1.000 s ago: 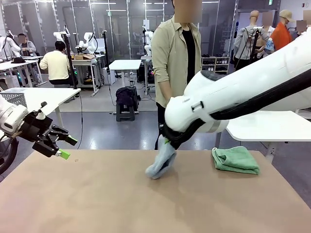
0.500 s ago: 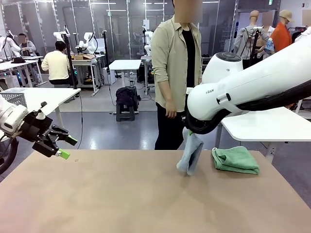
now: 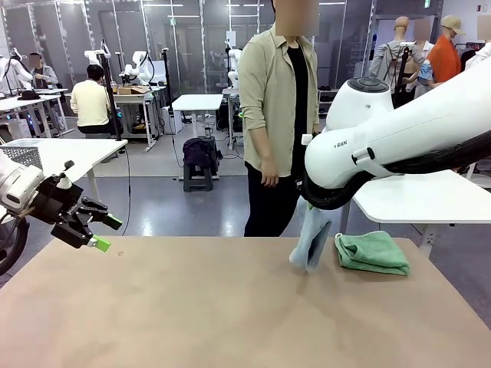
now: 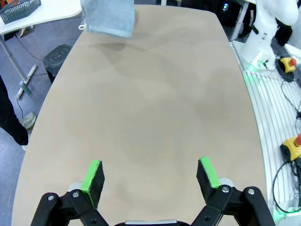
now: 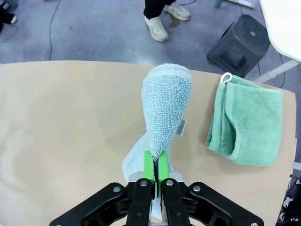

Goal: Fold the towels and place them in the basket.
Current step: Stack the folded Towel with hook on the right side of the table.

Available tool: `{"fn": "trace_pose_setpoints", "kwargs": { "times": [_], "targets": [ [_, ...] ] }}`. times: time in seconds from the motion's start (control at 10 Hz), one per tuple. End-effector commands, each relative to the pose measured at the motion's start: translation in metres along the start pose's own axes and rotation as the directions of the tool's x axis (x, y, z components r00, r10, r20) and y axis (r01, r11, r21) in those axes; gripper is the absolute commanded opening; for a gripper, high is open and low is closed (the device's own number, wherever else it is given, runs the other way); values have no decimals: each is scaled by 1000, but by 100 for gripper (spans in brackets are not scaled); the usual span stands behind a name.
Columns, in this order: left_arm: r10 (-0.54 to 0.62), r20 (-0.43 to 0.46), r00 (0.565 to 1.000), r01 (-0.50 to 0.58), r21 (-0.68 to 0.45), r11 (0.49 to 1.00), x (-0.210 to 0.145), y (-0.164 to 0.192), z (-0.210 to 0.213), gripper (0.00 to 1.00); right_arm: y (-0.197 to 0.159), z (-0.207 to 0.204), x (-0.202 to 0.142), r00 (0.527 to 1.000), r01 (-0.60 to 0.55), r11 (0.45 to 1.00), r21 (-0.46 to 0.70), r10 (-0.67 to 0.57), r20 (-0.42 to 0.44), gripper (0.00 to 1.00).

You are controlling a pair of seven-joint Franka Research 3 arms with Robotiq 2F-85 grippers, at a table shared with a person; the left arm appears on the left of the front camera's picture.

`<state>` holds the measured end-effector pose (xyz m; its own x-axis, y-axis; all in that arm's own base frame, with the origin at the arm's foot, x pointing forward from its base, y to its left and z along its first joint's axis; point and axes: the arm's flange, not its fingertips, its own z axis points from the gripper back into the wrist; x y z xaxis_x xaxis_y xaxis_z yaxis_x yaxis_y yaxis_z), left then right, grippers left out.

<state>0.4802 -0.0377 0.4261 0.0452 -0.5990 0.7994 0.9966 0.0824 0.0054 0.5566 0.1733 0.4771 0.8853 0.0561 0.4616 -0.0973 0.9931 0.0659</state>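
At the bench's (image 3: 153,307) near left edge, the left gripper (image 3: 98,232) hovers above the surface with its jaws spread wide and nothing between them. Its wrist view looks along the length of the bench, where a broad bare stretch of brown top lies between its green pads (image 4: 94,175) and the hanging pale blue towel (image 4: 107,18); a corner of the dark mesh basket (image 4: 19,9) sits on a separate white table beyond the far edge. To the right of centre, the right arm hangs the pale blue towel (image 3: 311,241) with its lower end just above the bench. The right gripper (image 5: 154,172) has its jaws pressed together, pinching that towel's fold, a grip the front view hides behind the arm. Just right of it, apart, the folded mint green towel (image 3: 372,253) lies near the far right edge, its white loop (image 5: 226,77) visible from the right wrist. A person (image 3: 280,115) stands beyond the far edge.
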Motion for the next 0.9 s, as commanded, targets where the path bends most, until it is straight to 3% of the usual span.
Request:
{"fn": "trace_pose_setpoints", "kwargs": {
  "times": [0.0, 0.4, 0.8],
  "targets": [
    [-4, -4, 1000, 4, -2, 1000, 1, 0, 1, 100, 2, 0, -1, 1000, 8, 1000, 10, -8, -3, 4],
    [-4, -4, 1000, 4, -2, 1000, 1, 0, 1, 100, 1, 0, 0, 1000, 0, 1000, 1, 0, 0, 4],
    [-4, -4, 1000, 4, -2, 1000, 1, 0, 1, 100, -34, -1, 29, 999, 34, 999, 29, -33, -40, 4]
  ]
}}
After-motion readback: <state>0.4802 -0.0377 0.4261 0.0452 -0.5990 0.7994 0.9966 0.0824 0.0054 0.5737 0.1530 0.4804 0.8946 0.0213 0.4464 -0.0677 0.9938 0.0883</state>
